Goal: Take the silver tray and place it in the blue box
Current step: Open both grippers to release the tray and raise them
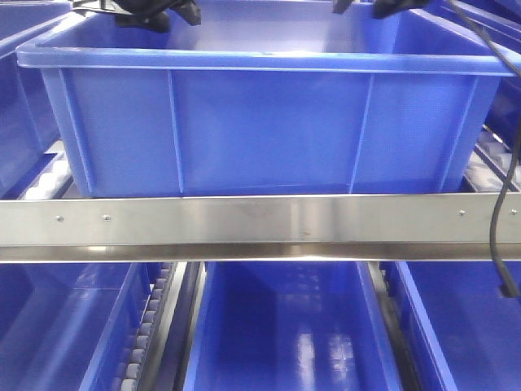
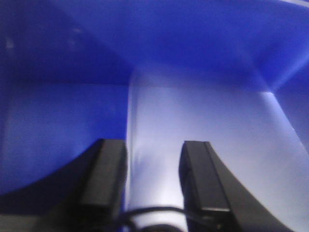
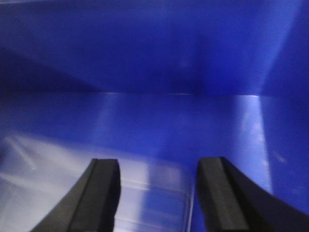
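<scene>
Inside the blue box (image 1: 269, 130) is the silver tray (image 2: 207, 125), tilted up. Both the left gripper (image 2: 152, 179) and right gripper (image 3: 157, 193) hang above it, jaws spread, holding nothing. Below, a steel rail (image 1: 260, 224) fronts more blue crates (image 1: 285, 334).

The shiny silver tray (image 2: 203, 145) is tilted up inside the ribbed blue box (image 1: 260, 130).

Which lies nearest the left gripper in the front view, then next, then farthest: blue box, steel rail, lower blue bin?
1. blue box, just below the left gripper.
2. steel rail, across the box's front.
3. lower blue bin, bottom centre.
</scene>
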Robot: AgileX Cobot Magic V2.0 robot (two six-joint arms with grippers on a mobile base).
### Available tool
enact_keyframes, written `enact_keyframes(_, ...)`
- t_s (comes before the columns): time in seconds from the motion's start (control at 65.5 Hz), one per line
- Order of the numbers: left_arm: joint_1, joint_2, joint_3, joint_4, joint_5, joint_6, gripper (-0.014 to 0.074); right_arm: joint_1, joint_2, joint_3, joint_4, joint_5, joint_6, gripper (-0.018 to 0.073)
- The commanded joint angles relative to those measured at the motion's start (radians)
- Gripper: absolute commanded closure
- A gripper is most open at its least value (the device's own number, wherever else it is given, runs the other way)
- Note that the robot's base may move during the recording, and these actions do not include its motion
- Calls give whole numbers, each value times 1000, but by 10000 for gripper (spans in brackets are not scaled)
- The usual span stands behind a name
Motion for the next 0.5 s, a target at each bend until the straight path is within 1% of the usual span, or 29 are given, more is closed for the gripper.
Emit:
enact_keyframes(0.0, 6, -60, -40, -4, -74, -8, 377, -10, -57, -39, -7, -73, -6, 71)
enact_keyframes(0.046, 6, -60, -40, -4, -76, -8, 384, -5, -57, -39, -7, -73, -6, 76)
enact_keyframes(0.076, 6, -60, -40, -4, -77, -8, 395, -4, -58, -39, -7, -73, -6, 96)
enact_keyframes(0.122, 6, -65, -40, -4, -74, -8, 449, 4, -61, -39, -7, -72, -6, 154)
enact_keyframes(0.214, 4, -76, -40, -4, -59, -8, 638, 9, -70, -39, -7, -62, -6, 412)
enact_keyframes(0.229, 4, -76, -40, -4, -59, -8, 684, 10, -70, -39, -7, -62, -6, 452)
enact_keyframes(0.244, 4, -76, -40, -4, -68, -8, 710, 10, -70, -39, -7, -64, -6, 512)
enact_keyframes(0.259, 4, -76, -40, -2, -74, -8, 706, 10, -70, -39, -7, -67, -6, 533)
enact_keyframes(0.29, 6, -76, -40, -2, -93, -8, 682, 10, -69, -39, -7, -78, -5, 484)
enact_keyframes(0.321, 8, -76, -40, -2, -115, -8, 682, 10, -66, -39, -7, -90, -5, 467)
enact_keyframes(0.382, 8, -82, -40, -2, -132, -8, 687, 10, -65, -39, -7, -107, -5, 470)
enact_keyframes(0.488, 8, -112, -40, -2, -128, -8, 692, 10, -84, -39, -7, -115, -5, 482)
